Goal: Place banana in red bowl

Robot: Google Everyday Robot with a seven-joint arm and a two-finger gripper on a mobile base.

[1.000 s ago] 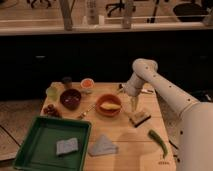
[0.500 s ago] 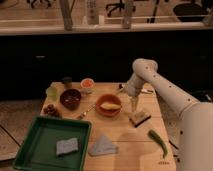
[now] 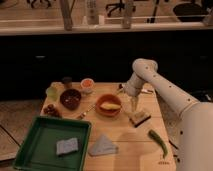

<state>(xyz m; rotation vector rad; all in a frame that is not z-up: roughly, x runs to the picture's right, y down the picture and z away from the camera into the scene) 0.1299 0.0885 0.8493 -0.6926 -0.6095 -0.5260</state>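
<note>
Gripper (image 3: 134,106) hanging low over wooden table (image 3: 125,140), just right of red bowl (image 3: 108,106) and above small brown-and-white block (image 3: 139,118). Finger spread: wide open; nothing visibly held.

Banana (image 3: 110,105) lying inside red bowl, pale yellow, short, slightly curved, left of gripper and clear of it. Bowl round, shallow, glossy orange-red, near table centre.

White arm (image 3: 160,90) smooth and rounded, reaching in from right, bending down at elbow.

Darker maroon bowl (image 3: 70,98) left of red bowl, round and deeper. Small white cup (image 3: 87,84) with orange contents behind and between both bowls. Dark cup (image 3: 66,81) and pale green item (image 3: 52,92) at back left corner; reddish cluster (image 3: 50,110) near left edge, identity unclear.

Green tray (image 3: 30,150) at front left, rectangular, rimmed plastic, holding grey sponge (image 3: 67,146). Grey folded cloth (image 3: 102,145) just right of tray, soft and triangular. Long green chili pepper (image 3: 159,141) at front right, thin, curved, well apart from bowl.
</note>
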